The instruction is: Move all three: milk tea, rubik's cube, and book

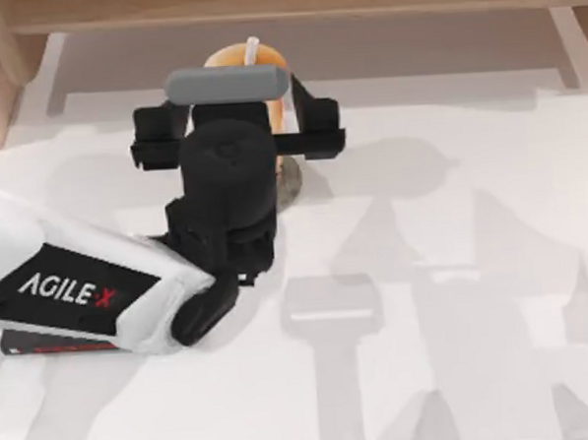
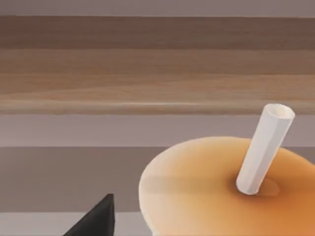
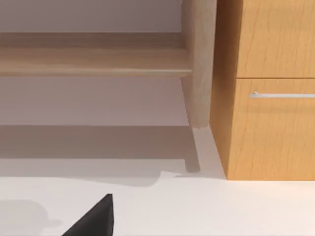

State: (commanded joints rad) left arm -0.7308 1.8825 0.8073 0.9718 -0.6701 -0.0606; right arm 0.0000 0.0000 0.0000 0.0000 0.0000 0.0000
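A: Starting nearest the lower edge of the top view, what lies there?

B: At lower left a thin black book with red lettering lies flat, mostly under the white forearm of the left arm. The right arm is parked; its wrist view faces a wooden cabinet with a drawer handle.

A: And farther up?

B: At upper centre the left gripper sits over the milk tea, which stands on a grey coaster near the back of the table. Whether its fingers are apart or closed on the cup, I cannot tell; the wrist hides them.

A: How is the cup oriented?

B: Upright, long axis vertical. The left wrist view shows its orange lid, with the white straw rising from it at a slight tilt.

A: What could go wrong?

B: Probably a tip. The cup is tall and tapered, so a push or an off-centre squeeze high on its body could topple it or drag the coaster along.
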